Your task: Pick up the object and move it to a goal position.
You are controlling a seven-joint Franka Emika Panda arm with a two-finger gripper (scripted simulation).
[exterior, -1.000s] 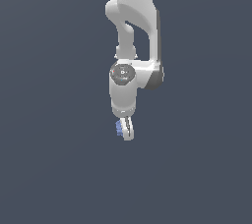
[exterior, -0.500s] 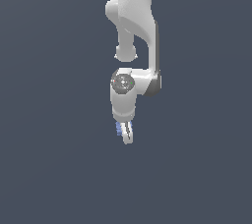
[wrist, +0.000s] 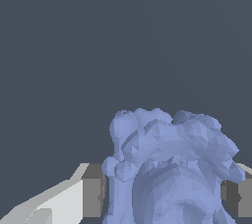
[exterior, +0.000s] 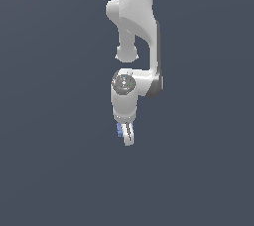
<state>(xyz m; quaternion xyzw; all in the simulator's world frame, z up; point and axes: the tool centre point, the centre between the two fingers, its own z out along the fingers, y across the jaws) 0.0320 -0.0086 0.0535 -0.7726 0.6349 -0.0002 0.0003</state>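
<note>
The object [wrist: 167, 169] is a periwinkle-blue knobbly lump that fills the space between the two fingers in the wrist view. A grey pad presses on each of its sides, one of them the finger [wrist: 91, 191]. In the exterior view only a sliver of the object [exterior: 120, 130] shows beside the white fingers. The gripper [exterior: 127, 135] hangs below the white arm [exterior: 134, 22], pointing down and shut on the object. The object still rests on the surface below; it is not lifted yet.
A plain dark grey-blue background surrounds the arm in both views. No other objects, containers or edges show.
The arm's wrist and gripper have moved slightly lower, down to the object. The grip on the object is new.
</note>
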